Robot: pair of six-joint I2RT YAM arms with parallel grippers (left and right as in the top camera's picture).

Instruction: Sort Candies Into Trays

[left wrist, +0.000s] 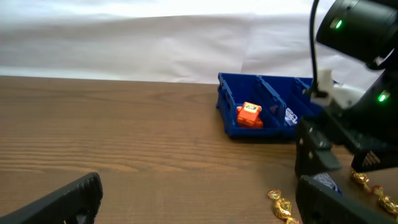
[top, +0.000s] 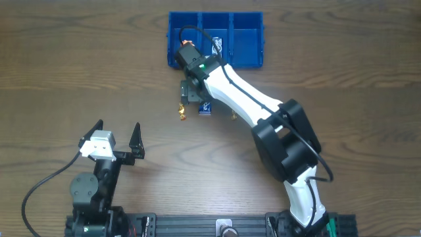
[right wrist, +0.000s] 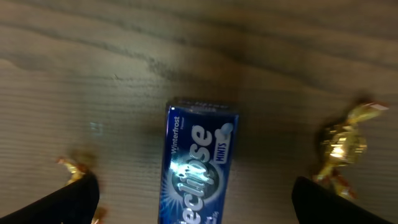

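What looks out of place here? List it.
Nothing is damaged or spilled. A blue mint pack and several gold-wrapped candies lie loose on the table, outside the blue tray, while an orange candy already sits in one compartment.

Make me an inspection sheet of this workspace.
Surface: wooden table.
Job's things: blue tray, three compartments, orange candy in an end one, blue-white piece in the middle; blue mint pack and gold candies on the table in front of it.
Clutter: nothing seen.
Grippers: left gripper open, near its base; right gripper open, over the mint pack.
Cables: black cable along each arm.
Surroundings: white backdrop behind the table.
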